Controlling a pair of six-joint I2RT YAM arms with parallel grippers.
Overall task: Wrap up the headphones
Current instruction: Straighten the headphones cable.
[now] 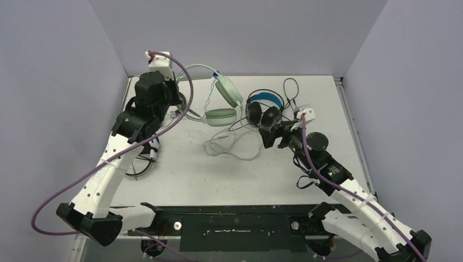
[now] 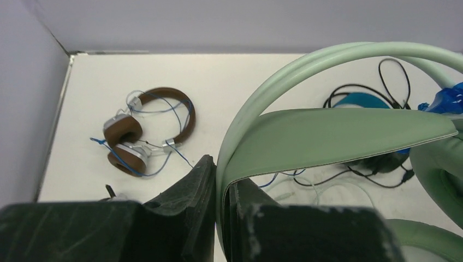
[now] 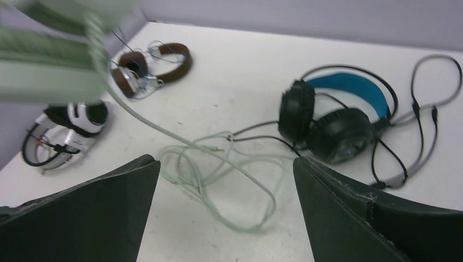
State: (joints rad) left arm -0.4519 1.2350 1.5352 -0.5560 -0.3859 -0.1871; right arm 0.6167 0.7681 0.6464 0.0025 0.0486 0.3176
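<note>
At the near edge of the table (image 1: pixel 191 183), the two arm bases sit side by side. Just beyond them, on the left and partly under the left arm (image 1: pixel 112 164), lies the white headset with black stripes (image 3: pixel 68 128), flat on the surface. Toward the middle, the right gripper (image 3: pixel 225 164) hangs with its jaws spread wide and nothing between them, high over the pale green cord (image 1: pixel 232 144). That cord sprawls in loose, untidy loops on the tabletop. Just past the right gripper rests the black headset (image 1: pixel 265 108), its blue headband arched toward the far side. Its two ear cups lie close together and its dark cord trails in curls to the right. Farther back and to the left, the left gripper (image 2: pixel 221 188) is clenched on the headband of the mint green headset (image 1: pixel 228 91), its fingers pinching the band edge-on. The band arcs up from the grip, and the two green cups hang toward the middle of the table. Whether they touch the surface I cannot tell. Beyond the white one, near the far left corner, the brown headset (image 2: pixel 147 131) lies on the table with a thin blue cord tangled around its cups, well apart from the others.
</note>
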